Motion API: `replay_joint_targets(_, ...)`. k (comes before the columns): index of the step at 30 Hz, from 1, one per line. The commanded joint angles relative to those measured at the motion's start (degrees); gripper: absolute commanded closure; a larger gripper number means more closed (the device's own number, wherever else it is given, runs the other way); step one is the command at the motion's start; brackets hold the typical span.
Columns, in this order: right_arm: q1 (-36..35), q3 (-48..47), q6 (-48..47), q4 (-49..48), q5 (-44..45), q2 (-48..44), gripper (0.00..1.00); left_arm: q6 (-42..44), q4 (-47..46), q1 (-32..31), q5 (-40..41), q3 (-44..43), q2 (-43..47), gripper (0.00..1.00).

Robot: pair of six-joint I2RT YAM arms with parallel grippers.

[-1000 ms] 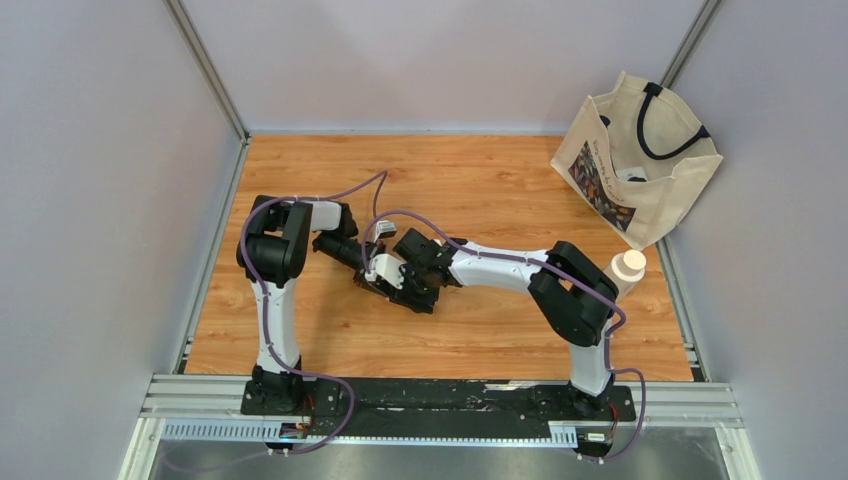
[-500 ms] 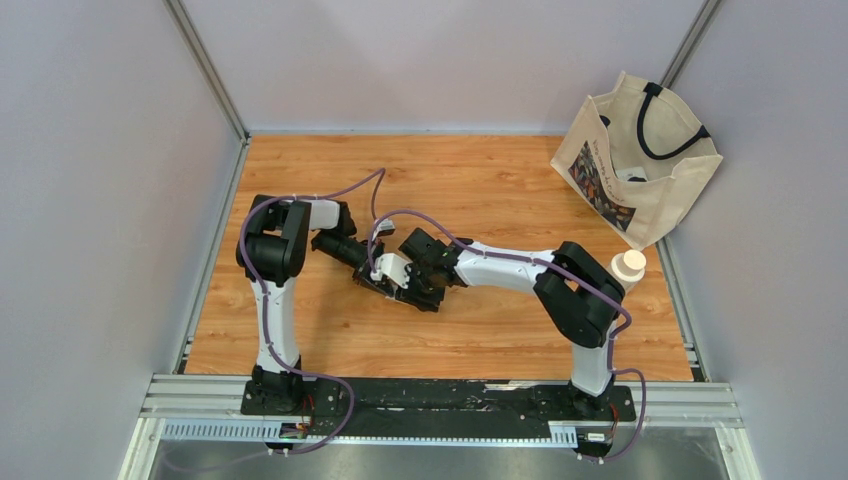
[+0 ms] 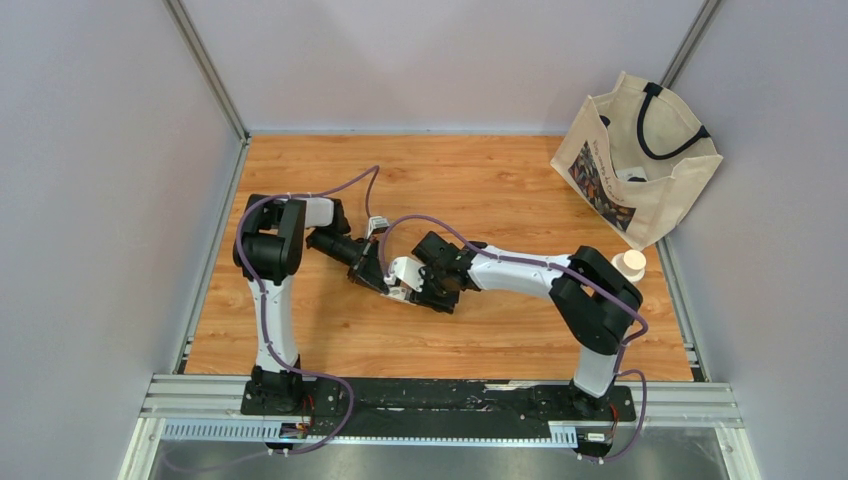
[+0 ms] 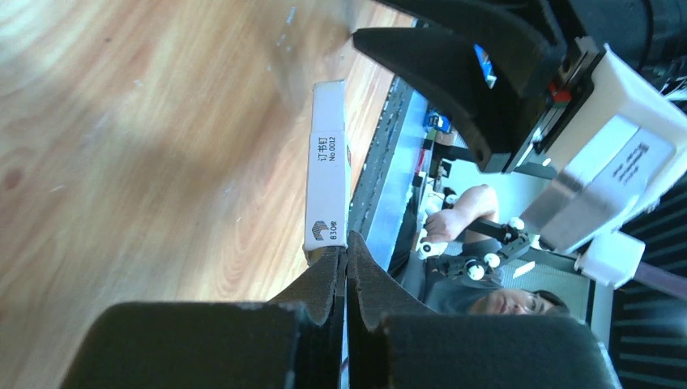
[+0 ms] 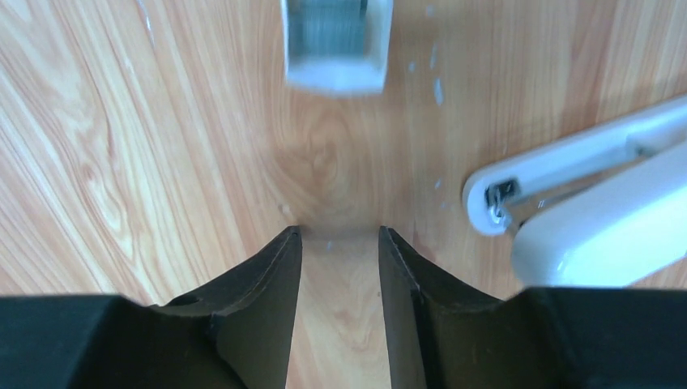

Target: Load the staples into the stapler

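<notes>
My left gripper (image 4: 347,255) is shut on the near end of a small white staple box (image 4: 328,174) and holds it above the wooden table. In the right wrist view the box's open end (image 5: 336,49) faces the camera, with grey staples (image 5: 328,23) inside. The white stapler (image 5: 583,211) lies on the table to the right of my right gripper (image 5: 340,235), which is open and empty, with bare wood between its fingers. In the top view the left gripper (image 3: 383,276) and right gripper (image 3: 420,290) meet tip to tip at mid-table.
A cream tote bag (image 3: 640,165) stands at the back right. A white bottle (image 3: 628,265) stands by the right arm's elbow. Metal rails (image 3: 440,400) run along the near edge. A person (image 4: 486,292) sits beyond the table edge.
The right arm has drawn back to the right, its gripper shifting a little right. The left gripper has stayed nearly in place with the box.
</notes>
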State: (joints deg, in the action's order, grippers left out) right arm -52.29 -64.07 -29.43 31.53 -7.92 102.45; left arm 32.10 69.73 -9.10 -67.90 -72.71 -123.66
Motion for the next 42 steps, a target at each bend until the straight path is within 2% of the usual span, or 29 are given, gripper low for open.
replay_joint_targets(1,0.8,3.2,-1.8,0.8,1.8,-5.2,0.56,-2.1,-4.1,1.4,1.2,0.9,2.8,1.0)
replay_joint_targets(3,0.8,3.7,-1.6,0.6,1.3,-5.7,0.51,-2.7,-5.0,1.4,1.4,1.3,2.4,1.0)
replay_joint_targets(6,0.8,3.5,-0.9,-0.6,-0.6,-6.8,0.36,-2.1,-4.2,1.4,0.9,1.3,1.6,1.0)
replay_joint_targets(10,0.8,0.7,0.8,-2.8,-2.4,-6.1,0.27,-1.3,-3.4,1.3,0.1,1.2,1.6,1.0)
replay_joint_targets(15,0.6,-4.6,2.4,-4.4,-3.9,-2.5,0.23,3.7,1.2,1.3,-2.2,0.0,0.5,1.0)
replay_joint_targets(22,-0.7,-9.7,3.8,-5.5,-4.9,2.0,0.2,5.6,3.3,1.2,-3.5,-0.3,0.3,1.0)
replay_joint_targets(30,-1.9,-11.8,4.8,-5.2,-7.0,4.8,0.18,7.8,5.1,1.2,-4.4,-0.7,0.0,1.0)
replay_joint_targets(35,-2.2,-12.5,5.5,-5.9,-5.4,6.2,0.19,10.1,7.3,1.3,-5.3,-1.6,-0.8,1.0)
replay_joint_targets(39,-2.4,-12.8,5.6,-6.4,-4.1,7.0,0.26,14.1,11.8,1.2,-6.4,-2.5,-1.6,1.0)
replay_joint_targets(42,-2.4,-12.6,5.7,-6.7,-4.2,6.8,0.39,16.3,13.8,1.2,-6.7,-3.2,-2.1,1.0)
